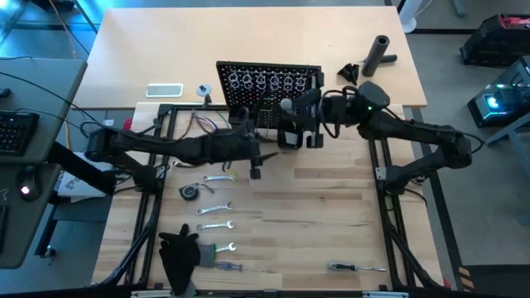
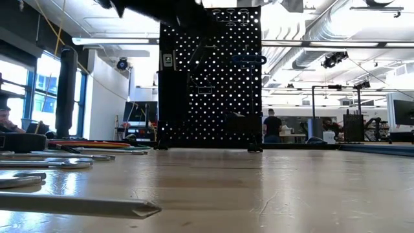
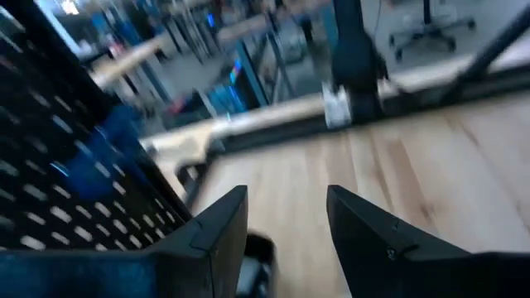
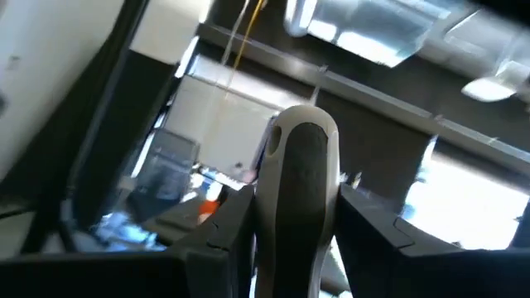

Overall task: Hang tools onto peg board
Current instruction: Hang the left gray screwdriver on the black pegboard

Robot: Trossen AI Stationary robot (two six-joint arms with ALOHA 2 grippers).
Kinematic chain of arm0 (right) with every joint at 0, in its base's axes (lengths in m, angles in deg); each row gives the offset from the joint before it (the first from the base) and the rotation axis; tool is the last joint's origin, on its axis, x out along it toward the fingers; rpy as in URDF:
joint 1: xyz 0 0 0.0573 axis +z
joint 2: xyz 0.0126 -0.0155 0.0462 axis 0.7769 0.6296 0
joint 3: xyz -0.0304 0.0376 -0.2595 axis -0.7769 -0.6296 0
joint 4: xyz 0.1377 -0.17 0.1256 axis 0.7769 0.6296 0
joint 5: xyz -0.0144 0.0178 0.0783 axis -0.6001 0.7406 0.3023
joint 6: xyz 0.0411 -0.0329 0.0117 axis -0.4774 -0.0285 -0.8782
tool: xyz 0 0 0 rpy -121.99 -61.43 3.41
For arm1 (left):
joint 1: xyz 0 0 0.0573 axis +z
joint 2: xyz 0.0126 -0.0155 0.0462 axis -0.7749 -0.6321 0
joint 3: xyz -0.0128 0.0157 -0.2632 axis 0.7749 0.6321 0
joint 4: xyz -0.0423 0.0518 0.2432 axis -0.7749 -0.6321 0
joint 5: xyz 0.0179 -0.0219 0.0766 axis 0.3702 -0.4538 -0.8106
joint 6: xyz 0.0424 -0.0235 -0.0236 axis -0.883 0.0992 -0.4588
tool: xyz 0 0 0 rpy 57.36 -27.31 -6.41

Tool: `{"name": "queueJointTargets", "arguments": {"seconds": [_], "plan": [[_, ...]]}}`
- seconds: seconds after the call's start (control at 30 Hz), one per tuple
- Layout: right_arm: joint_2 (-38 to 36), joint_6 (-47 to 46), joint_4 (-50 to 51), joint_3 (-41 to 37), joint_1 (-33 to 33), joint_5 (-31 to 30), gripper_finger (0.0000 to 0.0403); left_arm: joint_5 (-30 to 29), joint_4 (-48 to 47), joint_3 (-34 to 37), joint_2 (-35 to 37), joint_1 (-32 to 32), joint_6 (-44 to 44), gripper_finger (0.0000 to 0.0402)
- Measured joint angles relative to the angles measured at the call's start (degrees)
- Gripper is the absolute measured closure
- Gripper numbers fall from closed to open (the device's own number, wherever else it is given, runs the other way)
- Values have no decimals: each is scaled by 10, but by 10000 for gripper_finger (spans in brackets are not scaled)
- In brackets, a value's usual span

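The peg board (image 1: 269, 87) stands upright near the table's far edge, black and perforated (image 2: 210, 77), with silver rings along its top. A blue tool (image 2: 249, 59) hangs on it. My right gripper (image 1: 291, 124) is just in front of the board, shut on a tool with a black-and-grey handle (image 4: 298, 182). My left gripper (image 1: 254, 164) hovers open beside the board's near left corner, its fingers (image 3: 286, 232) empty. Wrenches (image 1: 214, 209), a tape measure (image 1: 190, 192) and screwdrivers (image 1: 356, 266) lie on the table. My right gripper pinches the tool's handle (image 4: 296, 215) between its two fingers, reaching in from the table's right. The handle's rounded grey end (image 4: 302, 124) sticks out past the fingertips. The tool is lifted clear of the table; its other end is hidden by the gripper.
A black cylinder (image 1: 381, 51) and a small black object (image 1: 348, 73) stand right of the board. A phone (image 1: 164, 90) and coloured wires (image 1: 203, 122) lie left of it. A black glove-like cloth (image 1: 178, 257) lies at the near left. Bare wood fills the table's middle right.
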Motion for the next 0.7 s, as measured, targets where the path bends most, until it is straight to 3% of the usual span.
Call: {"name": "queueJointTargets", "arguments": {"seconds": [0.37, 0.7], "plan": [[0, 3, 93, 0, -3, 20, 276, 2, 95, -1, 140, -17, -99, 242], [13, 0, 112, 0, 4, 45, 276, 75, 202, -1, 135, -31, -168, 197]]}}
